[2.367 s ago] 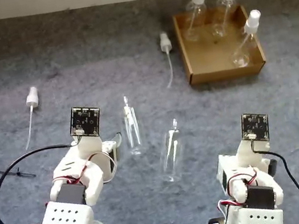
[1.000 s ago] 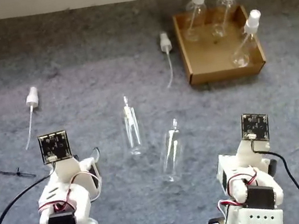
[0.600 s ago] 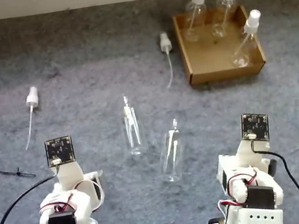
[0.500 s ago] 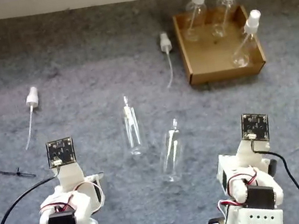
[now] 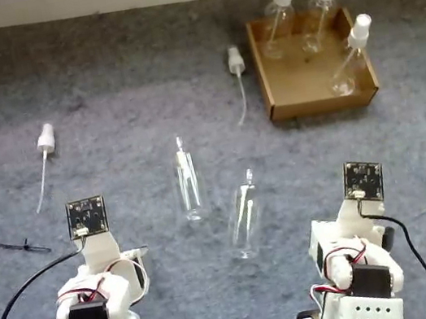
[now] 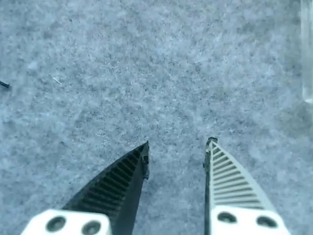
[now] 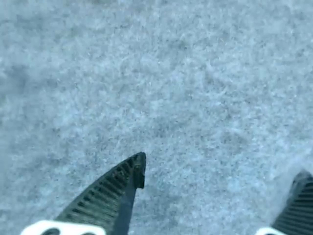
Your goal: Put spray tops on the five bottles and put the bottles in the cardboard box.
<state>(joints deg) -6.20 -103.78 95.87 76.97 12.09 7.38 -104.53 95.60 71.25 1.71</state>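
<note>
From above I look down on a grey carpeted tabletop (image 5: 115, 69) with both arms drawn in at its near edge, the left arm (image 5: 94, 288) and the right arm (image 5: 359, 262) well apart. A cardboard box (image 5: 266, 84) sits at the far right. Three clear bottles with white spray tops stand inside it: a first capped bottle (image 5: 275, 26) in the far corner, a second capped bottle (image 5: 313, 26) just beside it, and a third capped bottle (image 5: 347, 65) leaning along the box's right side. Two uncapped bottles lie on their sides in the middle of the tabletop, the left bare bottle (image 5: 188, 184) and the right bare bottle (image 5: 244, 216), near each other but not touching. One loose spray top (image 5: 235, 60) with its long dip tube lies just beside the box's left wall; the other loose spray top (image 5: 45, 141) lies far to the left. A black cable tie (image 5: 9, 245) lies near the left arm. My left hand (image 6: 177, 143) hangs over bare carpet, fingers apart and holding nothing. My right hand (image 7: 221, 165) is spread wider, also over bare carpet and holding nothing
</note>
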